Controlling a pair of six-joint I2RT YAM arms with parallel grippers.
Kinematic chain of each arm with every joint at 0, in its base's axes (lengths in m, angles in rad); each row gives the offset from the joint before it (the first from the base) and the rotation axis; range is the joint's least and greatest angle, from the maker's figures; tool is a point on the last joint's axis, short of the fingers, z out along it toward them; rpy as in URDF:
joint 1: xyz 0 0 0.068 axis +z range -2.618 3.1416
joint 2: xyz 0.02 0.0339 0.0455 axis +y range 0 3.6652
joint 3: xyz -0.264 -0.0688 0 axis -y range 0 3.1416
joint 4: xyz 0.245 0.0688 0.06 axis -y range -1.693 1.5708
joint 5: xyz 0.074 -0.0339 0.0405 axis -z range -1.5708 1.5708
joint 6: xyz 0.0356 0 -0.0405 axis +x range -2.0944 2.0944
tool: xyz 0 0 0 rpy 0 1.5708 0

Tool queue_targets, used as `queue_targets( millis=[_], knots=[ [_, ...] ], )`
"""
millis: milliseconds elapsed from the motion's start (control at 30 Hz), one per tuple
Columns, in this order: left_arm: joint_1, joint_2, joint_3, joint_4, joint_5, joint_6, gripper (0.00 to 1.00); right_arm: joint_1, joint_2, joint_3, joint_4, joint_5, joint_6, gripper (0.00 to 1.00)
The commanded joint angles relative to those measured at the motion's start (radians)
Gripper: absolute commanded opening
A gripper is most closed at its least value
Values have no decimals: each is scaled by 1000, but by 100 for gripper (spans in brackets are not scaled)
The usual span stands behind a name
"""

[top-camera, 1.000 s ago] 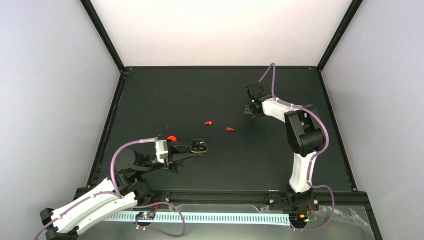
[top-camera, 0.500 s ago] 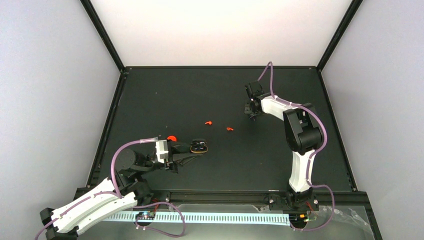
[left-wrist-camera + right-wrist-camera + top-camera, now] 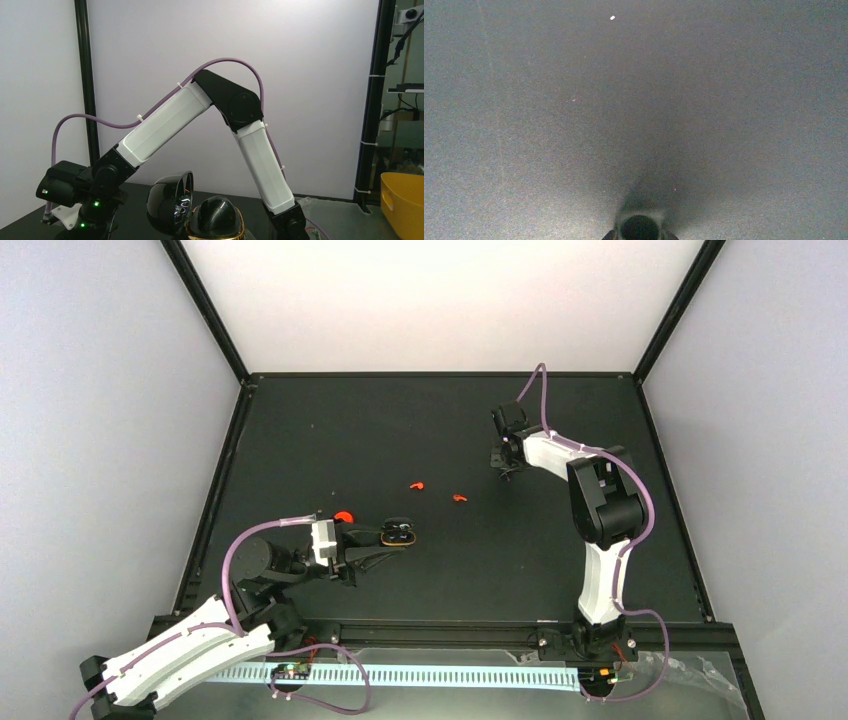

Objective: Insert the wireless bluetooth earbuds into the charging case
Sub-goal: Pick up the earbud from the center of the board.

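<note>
Top external: left gripper (image 3: 390, 542) is clamping the open charging case (image 3: 398, 532); two earbuds (image 3: 418, 485) (image 3: 459, 498) are lying beyond it; right gripper (image 3: 506, 468) is hovering, and I cannot tell its jaws' state.

Top cam sits high above and behind the arm bases, tilted down, far enough back to catch the whole surface (image 3: 420, 420) and both arms. Left wrist cam rides low behind the left hand (image 3: 388, 546) and looks almost level past it at the right arm (image 3: 250, 145), with the case (image 3: 214, 220) really close at the bottom edge. Right wrist cam looks straight down past the right hand (image 3: 507, 473), super close, frame full of surface. Top and left wrist views share the right arm and case. The right wrist's patch is the surface right under that hand.
</note>
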Motion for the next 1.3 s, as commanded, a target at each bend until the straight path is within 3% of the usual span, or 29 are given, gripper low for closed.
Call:
queue_targets(
  millis=[0, 367, 667, 1267],
  knots=[
    [1, -4, 1, 31, 8, -11, 2, 1, 39, -25, -22, -31, 1, 20],
    [1, -7, -1, 29, 8, -12, 2, 1, 23, -38, -14, -36, 2, 16],
    [1, -7, -1, 31, 10, -13, 2, 1, 23, -41, -18, -35, 5, 21],
    [1, -10, 1, 28, 7, -15, 2, 3, -62, -92, 21, -75, 29, 13]
  ],
)
